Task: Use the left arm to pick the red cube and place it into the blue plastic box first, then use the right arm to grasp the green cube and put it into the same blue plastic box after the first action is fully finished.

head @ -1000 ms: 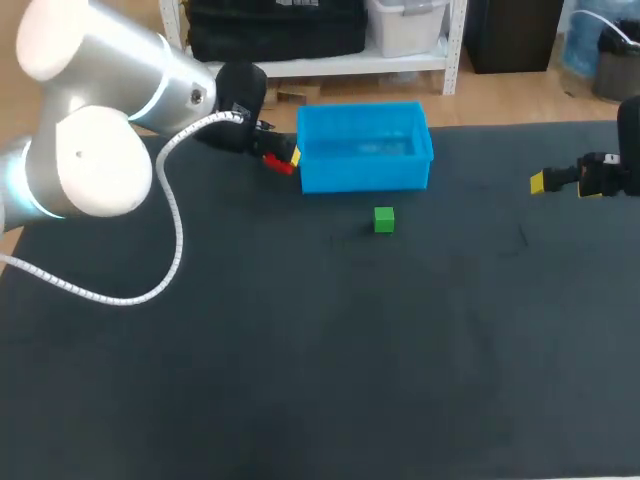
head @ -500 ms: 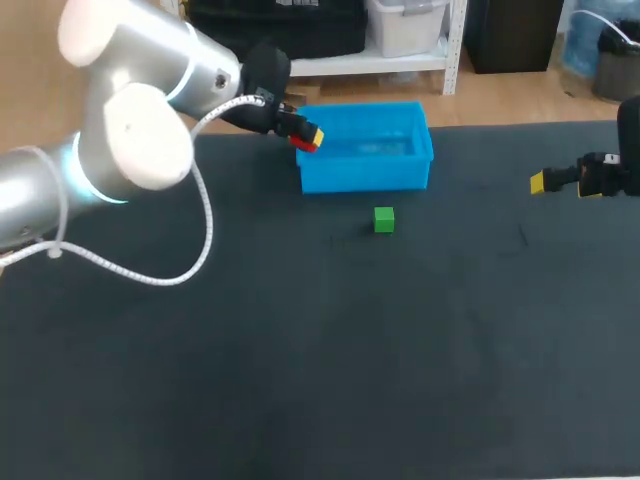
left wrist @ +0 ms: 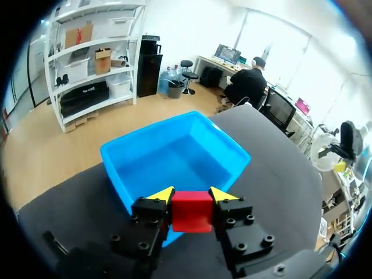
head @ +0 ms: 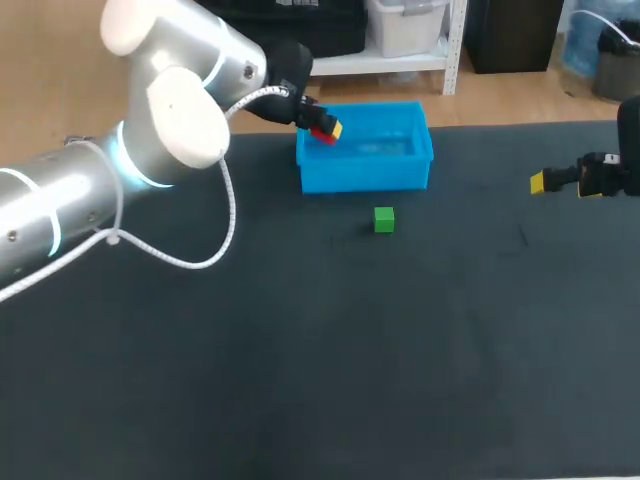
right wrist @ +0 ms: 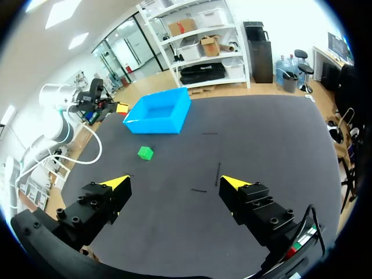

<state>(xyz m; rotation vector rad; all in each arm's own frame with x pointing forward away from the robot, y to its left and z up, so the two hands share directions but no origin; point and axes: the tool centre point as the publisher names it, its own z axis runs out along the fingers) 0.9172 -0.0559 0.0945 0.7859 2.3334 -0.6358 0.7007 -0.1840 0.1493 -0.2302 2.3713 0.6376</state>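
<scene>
Currently left tool (left wrist: 192, 196) grips red cube (left wrist: 192, 213) over blue box (left wrist: 174, 164).

Right arm (head: 630, 140) cut off by head view's edge; red cube (head: 321, 138) partly hidden.

Red cube (left wrist: 192, 211) over box (head: 365, 172) rim (green cube (head: 384, 219) nearby).
</scene>
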